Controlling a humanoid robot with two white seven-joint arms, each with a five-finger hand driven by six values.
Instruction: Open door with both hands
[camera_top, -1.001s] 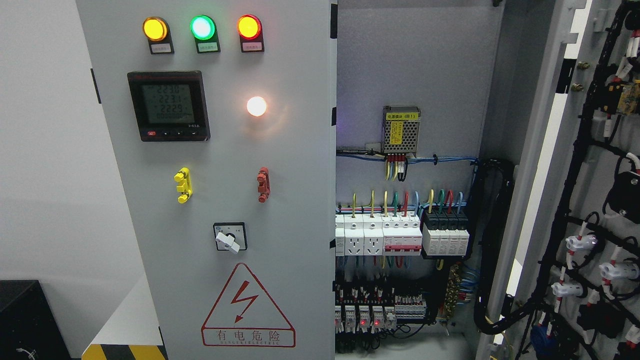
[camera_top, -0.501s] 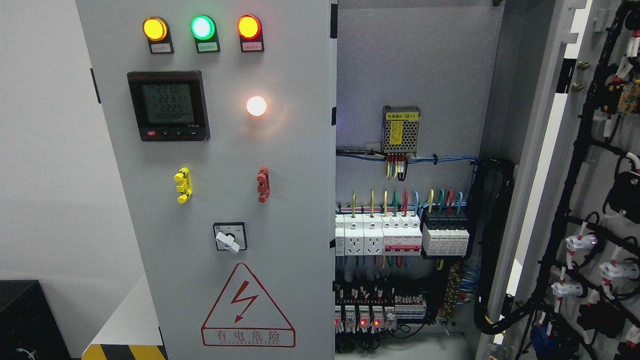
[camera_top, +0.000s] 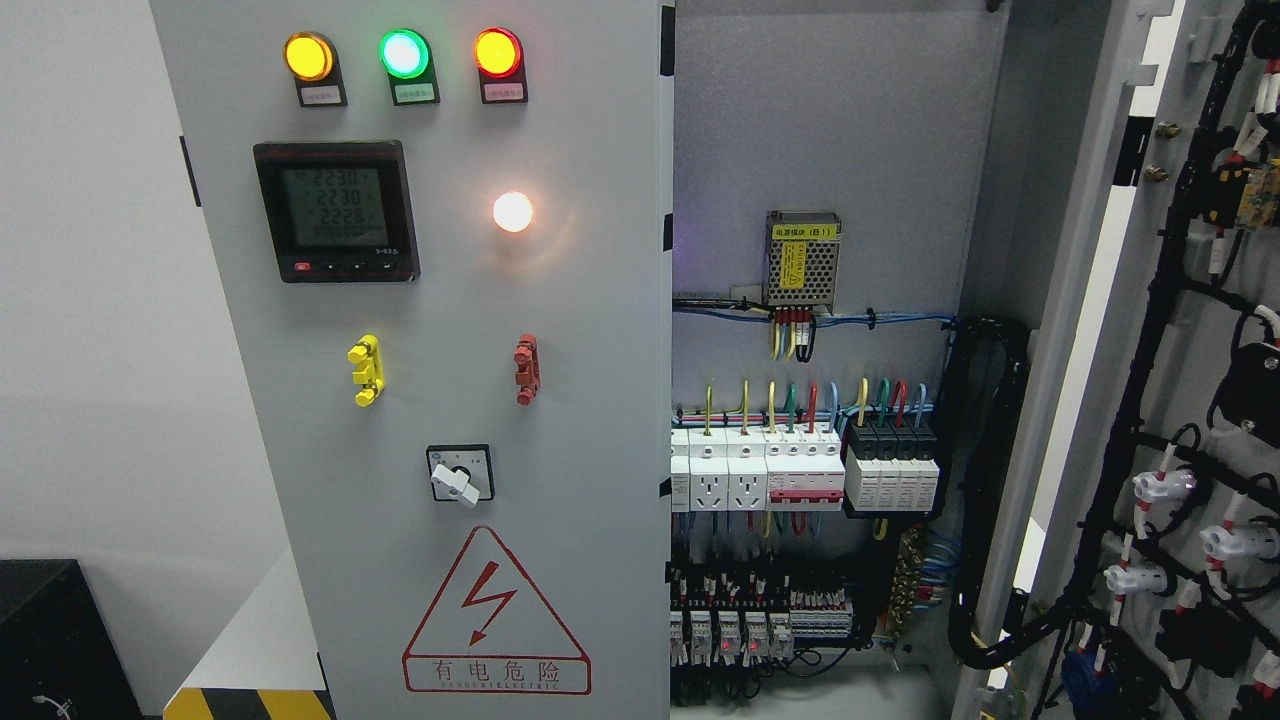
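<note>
Neither robot hand appears in the head view, so whether the fingers are open or closed, or hold anything, cannot be told.

Nearest the camera, at the far right, the right door (camera_top: 1215, 400) stands swung wide open, its inner face turned toward the view. Black cable bundles (camera_top: 1130, 440) run down this face, with white connectors (camera_top: 1165, 487) clipped along them.

The left door (camera_top: 420, 350) fills the centre-left of the view and stands closed or nearly so, its front face toward the camera. From bottom to top it carries:
- a red warning triangle (camera_top: 496, 612) with a lightning bolt;
- a rotary switch (camera_top: 460, 474) with a white knob;
- a yellow handle (camera_top: 365, 370) at left and a red handle (camera_top: 526, 369) at right, level with each other;
- a lit white lamp (camera_top: 513, 212), beside a black meter (camera_top: 336, 211) with a lit display;
- a row of three lit lamps: amber (camera_top: 308, 56), green (camera_top: 404, 53), red (camera_top: 497, 52).

Between the two doors the cabinet interior (camera_top: 830, 120) is exposed. Relays (camera_top: 725, 632) sit low, white breakers (camera_top: 755, 470) and a black-topped module (camera_top: 890, 465) sit above them, and a perforated power supply (camera_top: 802, 258) is mounted on the back panel. Coloured wires (camera_top: 790, 400) run between these rows.

At lower left, a black box (camera_top: 55, 640) stands against the white wall (camera_top: 90, 300), near a yellow-and-black striped edge (camera_top: 250, 704).
</note>
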